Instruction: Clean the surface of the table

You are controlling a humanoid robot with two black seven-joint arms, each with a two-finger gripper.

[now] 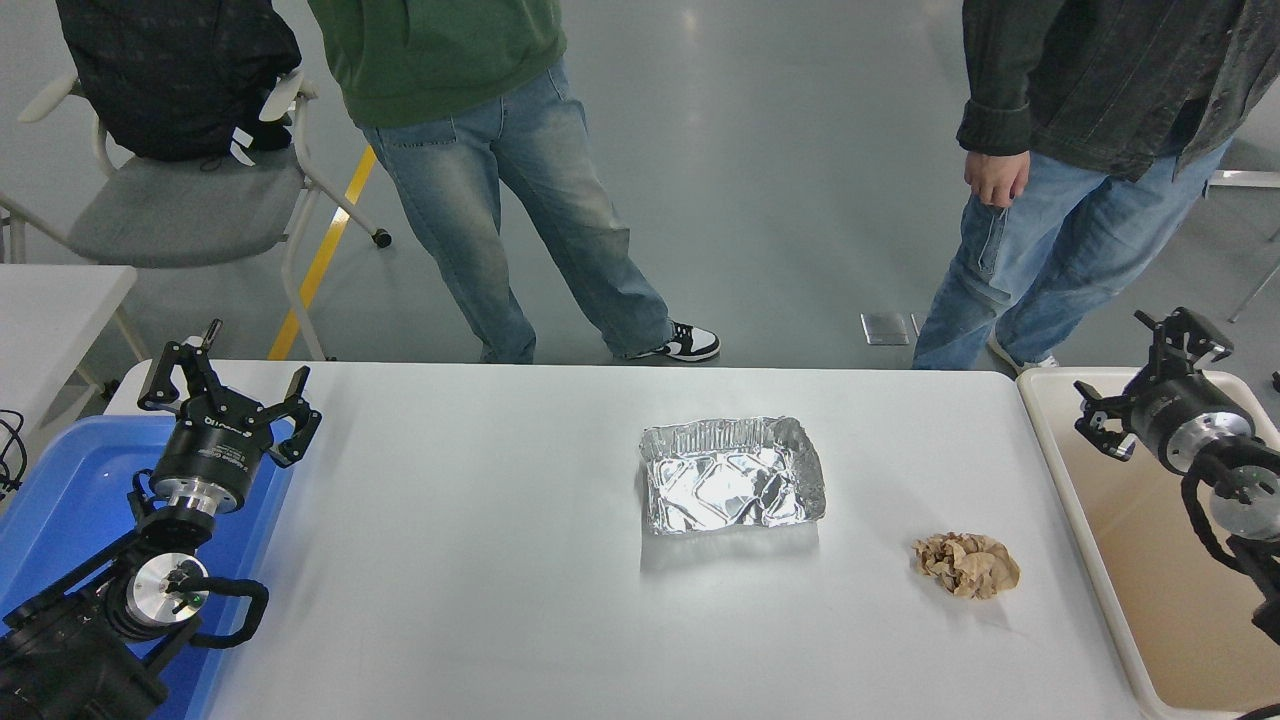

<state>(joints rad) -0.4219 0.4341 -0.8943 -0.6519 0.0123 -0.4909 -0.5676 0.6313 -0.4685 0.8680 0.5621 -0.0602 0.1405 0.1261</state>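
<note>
Crumpled aluminium foil tray (733,487), silver and rectangular, sits a little right of centre on the table surface (480,560), a wide plain white table with rounded corners that fills the lower part of the view. Nearer the front and to the right, well apart from the tray, lies a crumpled ball of brown paper (966,565). Just beside the table's right end stands a beige plastic bin (1065,470), and the right claw (1140,385) hangs over it, its black fingers spread wide and holding nothing. The left claw (225,385) rests at the lower left over a blue plastic tub (60,500), fingers also spread open and empty. Two people stand beyond the far edge: one in a green top and blue jeans (520,200), one in a dark jacket and blue jeans (1080,130) with a hand (995,180) hanging at the side. A grey chair (170,205) carrying a black bag (175,70) stands at the upper left.
</note>
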